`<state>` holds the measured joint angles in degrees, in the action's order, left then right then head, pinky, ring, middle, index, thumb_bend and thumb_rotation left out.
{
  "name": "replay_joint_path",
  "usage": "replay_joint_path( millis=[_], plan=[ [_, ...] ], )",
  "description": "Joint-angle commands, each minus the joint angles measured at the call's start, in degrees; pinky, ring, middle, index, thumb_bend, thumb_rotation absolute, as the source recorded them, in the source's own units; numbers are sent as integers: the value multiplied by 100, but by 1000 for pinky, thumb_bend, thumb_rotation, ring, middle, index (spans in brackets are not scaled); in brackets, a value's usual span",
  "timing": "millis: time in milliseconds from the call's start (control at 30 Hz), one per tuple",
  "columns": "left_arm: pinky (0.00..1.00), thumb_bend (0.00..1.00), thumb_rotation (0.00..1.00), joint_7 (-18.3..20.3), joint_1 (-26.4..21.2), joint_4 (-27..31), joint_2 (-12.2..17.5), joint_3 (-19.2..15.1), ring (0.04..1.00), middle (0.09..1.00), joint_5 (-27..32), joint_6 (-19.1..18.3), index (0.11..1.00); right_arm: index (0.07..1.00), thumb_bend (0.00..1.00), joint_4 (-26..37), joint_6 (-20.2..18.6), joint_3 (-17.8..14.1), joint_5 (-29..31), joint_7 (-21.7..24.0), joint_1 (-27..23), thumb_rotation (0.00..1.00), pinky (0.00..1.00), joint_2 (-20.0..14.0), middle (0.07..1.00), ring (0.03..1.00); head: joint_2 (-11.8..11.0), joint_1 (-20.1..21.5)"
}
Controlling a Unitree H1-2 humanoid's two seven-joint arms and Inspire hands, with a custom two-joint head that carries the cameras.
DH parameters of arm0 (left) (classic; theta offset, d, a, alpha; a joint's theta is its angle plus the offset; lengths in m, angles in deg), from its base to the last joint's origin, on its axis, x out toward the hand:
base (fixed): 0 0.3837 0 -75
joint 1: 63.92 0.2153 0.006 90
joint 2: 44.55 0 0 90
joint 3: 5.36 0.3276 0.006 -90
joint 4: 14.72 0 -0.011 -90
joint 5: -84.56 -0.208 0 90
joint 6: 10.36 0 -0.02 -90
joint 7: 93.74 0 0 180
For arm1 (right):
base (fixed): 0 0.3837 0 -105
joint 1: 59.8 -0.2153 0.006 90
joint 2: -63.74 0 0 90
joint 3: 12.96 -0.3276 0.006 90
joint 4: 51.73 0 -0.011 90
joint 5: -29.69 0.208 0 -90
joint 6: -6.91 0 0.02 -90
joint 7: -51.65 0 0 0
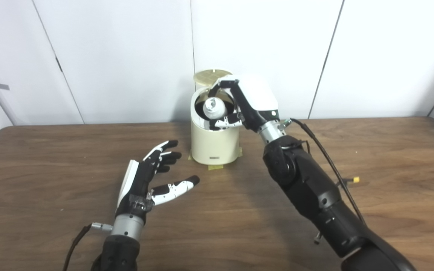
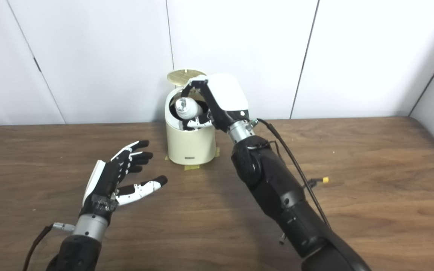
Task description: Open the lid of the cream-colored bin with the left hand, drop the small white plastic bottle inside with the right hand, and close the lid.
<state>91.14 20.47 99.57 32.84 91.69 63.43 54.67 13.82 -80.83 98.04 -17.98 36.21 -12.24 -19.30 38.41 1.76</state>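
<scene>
A: Where is the small white plastic bottle (image 1: 214, 107)?

B: At the mouth of the cream-colored cylindrical bin (image 1: 213, 145), which stands on the brown wooden table (image 1: 51, 180) near its far edge, in front of the white wall panels (image 1: 126, 56). The bottle sits in the opening, level with the rim.

A: Which way does it point?

B: Its long axis is tilted. One rounded end faces up and toward the cameras, a little to the left; the other end runs down and to the right, behind the fingers. I cannot tell which end is the cap.

A: And the right hand (image 1: 239, 103)?

B: It reaches over the bin from the right, its white back upward, and its fingers (image 2: 198, 122) curl around the bottle. One dark finger arches over the top, others press from below. It is grasping the bottle.

A: Is the lid up?

B: Yes. The round pale gold lid (image 1: 212, 76) stands raised behind the opening, its ribbed underside showing, just beside the top of the right hand.

A: The left hand (image 1: 147, 180)?

B: Well apart from the bin, low over the table at front left. It is spread and released, palm turned to the right, fingers pointing toward the bin, holding nothing.

A: Anything at the bin's foot?

B: Bits of yellowish tape (image 1: 215, 167) on the table.
</scene>
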Motion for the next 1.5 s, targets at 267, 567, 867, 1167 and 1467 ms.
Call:
replay_joint_path(
  millis=[267, 567, 867, 1167, 1467],
  plan=[
    [812, 717, 124, -15, -199, 166, 1, 16, 793, 761, 9, 80, 874, 779, 784, 306, -282, -97, 81, 208, -140, 55, 977, -3, 903, 994, -2, 7],
    [820, 723, 122, -4, -196, 161, 15, 44, 802, 769, -14, 72, 875, 766, 763, 353, -300, -154, 242, 262, -99, 48, 885, -7, 861, 945, 6, 6],
    [807, 719, 123, -18, -203, 145, 6, 59, 800, 773, -32, 88, 878, 729, 751, 265, -48, -179, 393, 96, -75, 30, 751, -34, 780, 831, 9, -11],
    [816, 721, 133, -25, -218, 126, 17, 73, 801, 771, -71, 67, 876, 505, 521, 21, 642, -397, 737, -497, -33, 0, 418, 56, 493, 432, 9, -21],
    [771, 719, 130, -14, -219, 88, 41, 86, 785, 771, -94, 57, 872, 484, 503, -91, 1046, -441, 704, -951, -13, 0, 379, 53, 496, 431, 4, -23]
  ],
)
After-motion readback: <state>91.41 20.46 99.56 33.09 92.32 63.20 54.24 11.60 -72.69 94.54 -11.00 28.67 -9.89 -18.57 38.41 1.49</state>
